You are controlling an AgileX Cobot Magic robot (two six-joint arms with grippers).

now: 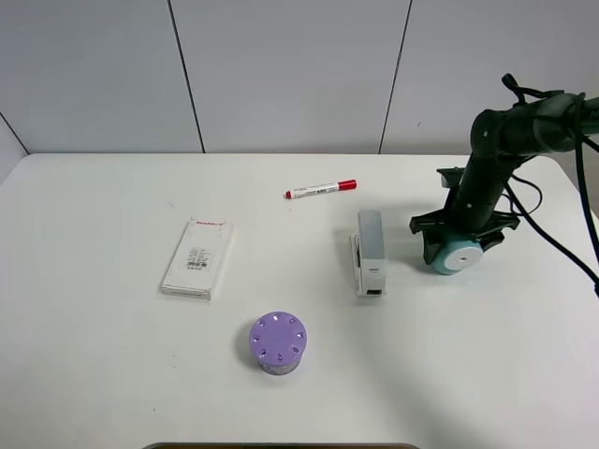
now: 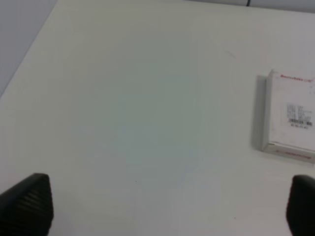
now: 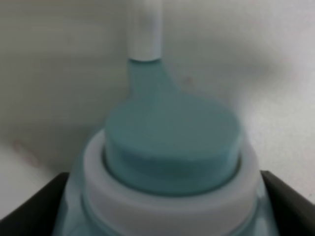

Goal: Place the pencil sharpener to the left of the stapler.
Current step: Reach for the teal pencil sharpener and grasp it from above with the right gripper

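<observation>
**Pencil sharpener.** Small teal-green tapered plastic pencil sharpener (image 1: 455,257), white round face toward the high camera. It is on the right-hand side of the slim light grey and white stapler (image 1: 371,253), near it but apart, with a strip of bare table between. I cannot tell from the high view whether it rests on the surface or is raised just clear of it.

**Right gripper** (image 1: 457,241). Black jaws straddle the sharpener, one on each flank. The right wrist view is blurred and very close. It shows dark fingers (image 3: 34,216) butted against both sides of the body, and the small white knob (image 3: 145,29) at the far end. Read as pinching the sharpener.

**Stapler.** Lies lengthwise, running away from the front edge, with nothing touching it. On its left is bare white tabletop (image 1: 309,271).
- Further left: a flat white box with a printed label (image 1: 197,258).
- Nearer the front: a purple round cylinder with holes on top (image 1: 278,343).
- Toward the back: a red-capped white marker (image 1: 321,190).

**Left gripper** (image 2: 165,209). Fingers spread wide with nothing between them, over bare table near the box's edge. Its arm is not in the high view.

**Progress (judged).** The grasp looks made, and that is the only step done. The sharpener is on the wrong side of the stapler, so the goal is not yet met. What is left:
- lift the sharpener
- carry it over or around the stapler
- set it down on the left side, short of the box
- release

**Watch.** The round body may roll if laid on its side
</observation>
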